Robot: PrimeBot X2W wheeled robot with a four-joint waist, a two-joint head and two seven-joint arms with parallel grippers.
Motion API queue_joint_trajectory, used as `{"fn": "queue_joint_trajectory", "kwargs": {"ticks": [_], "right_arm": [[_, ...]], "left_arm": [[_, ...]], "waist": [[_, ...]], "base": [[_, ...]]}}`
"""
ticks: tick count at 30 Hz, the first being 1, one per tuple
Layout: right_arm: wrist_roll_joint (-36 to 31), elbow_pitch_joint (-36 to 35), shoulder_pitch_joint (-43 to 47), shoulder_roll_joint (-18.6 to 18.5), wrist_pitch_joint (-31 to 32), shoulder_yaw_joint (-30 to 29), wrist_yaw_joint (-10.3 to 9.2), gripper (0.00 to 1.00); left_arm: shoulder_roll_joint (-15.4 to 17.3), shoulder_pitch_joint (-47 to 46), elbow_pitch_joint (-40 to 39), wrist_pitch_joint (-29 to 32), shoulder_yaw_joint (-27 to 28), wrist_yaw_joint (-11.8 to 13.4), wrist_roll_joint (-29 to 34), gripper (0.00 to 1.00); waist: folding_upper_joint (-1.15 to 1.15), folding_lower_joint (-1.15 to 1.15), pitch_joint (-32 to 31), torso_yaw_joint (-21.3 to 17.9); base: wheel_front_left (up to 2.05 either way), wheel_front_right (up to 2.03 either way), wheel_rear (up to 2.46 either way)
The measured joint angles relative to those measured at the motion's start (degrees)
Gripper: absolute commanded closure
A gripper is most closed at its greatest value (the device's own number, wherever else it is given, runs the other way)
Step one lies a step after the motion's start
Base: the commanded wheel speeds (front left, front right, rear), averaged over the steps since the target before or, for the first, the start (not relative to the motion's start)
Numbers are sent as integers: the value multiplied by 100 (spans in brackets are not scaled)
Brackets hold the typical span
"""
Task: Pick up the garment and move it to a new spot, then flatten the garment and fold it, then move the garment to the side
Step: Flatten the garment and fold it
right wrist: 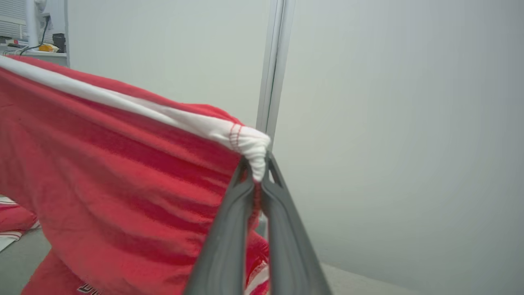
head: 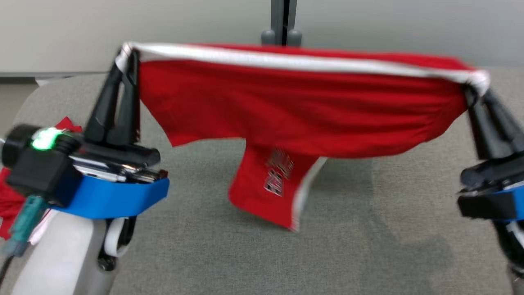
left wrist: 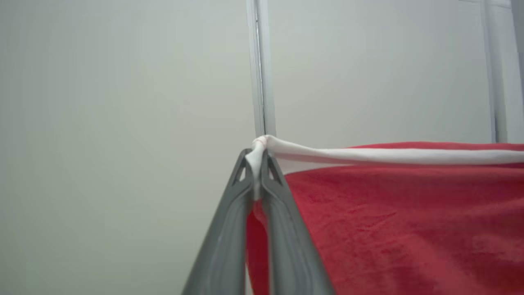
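The garment (head: 303,102) is a pair of red shorts with a white stripe down each side, stretched in the air above the grey table (head: 368,229). My left gripper (head: 127,55) is shut on one stripe's left end, my right gripper (head: 475,88) on its right end. One leg with a white printed logo (head: 278,170) hangs down toward the table. In the left wrist view my gripper (left wrist: 257,157) pinches the white band, and the red garment (left wrist: 401,221) runs off to the right. In the right wrist view my gripper (right wrist: 257,166) pinches the bunched white corner, with the garment (right wrist: 114,180) spreading left.
More red and white cloth (head: 10,200) lies at the table's left edge behind my left arm. A grey post (head: 282,20) stands behind the table against a pale wall. The cloth-covered tabletop spreads below the hanging garment.
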Motion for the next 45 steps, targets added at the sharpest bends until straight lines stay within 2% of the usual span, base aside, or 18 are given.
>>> {"fn": "queue_joint_trajectory", "kwargs": {"ticks": [5,9,14,19,25,28,34,38,41,45], "right_arm": [[1,-566,-434,-79,322,-346,1,100],[109,-708,-632,-88,520,-441,1,100],[221,-666,-838,-86,644,-434,1,100],[388,-205,-1230,-116,742,-345,0,100],[615,1083,-2453,-119,566,-156,0,100],[639,1876,-3293,35,297,-14,0,100],[588,3567,-4853,430,-520,293,1,100],[560,4876,-5237,715,-1067,647,1,100],[608,5815,-5233,915,-1393,976,-1,100],[839,6691,-4999,1091,-1641,1477,-2,100]], "left_arm": [[156,-444,-891,307,154,197,191,100],[189,-737,-1168,568,178,236,224,100],[151,-969,-1058,713,132,191,127,100],[-85,-1352,-281,716,64,-8,-213,100],[-552,-2503,1684,255,54,-422,-514,100],[-759,-3292,2759,10,109,-602,-545,100],[-982,-4608,4403,-199,494,-673,-397,100],[-1095,-4629,4998,-207,837,-673,-164,100],[-1248,-4278,5398,-207,1074,-688,-74,100],[-1413,-3695,5755,-208,1314,-730,46,100]], "waist": [[0,0,-205,-110],[0,-1,-240,-185],[0,0,-126,-237],[0,0,169,-307],[1,2,691,-371],[1,3,910,-365],[1,2,1147,-369],[1,1,1216,-393],[1,1,1273,-419],[1,2,1371,-437]], "base": [[0,0,0],[0,0,0],[0,0,0],[0,0,0],[0,0,0],[0,0,0],[0,0,0],[0,0,0],[0,0,0],[0,0,0]]}}
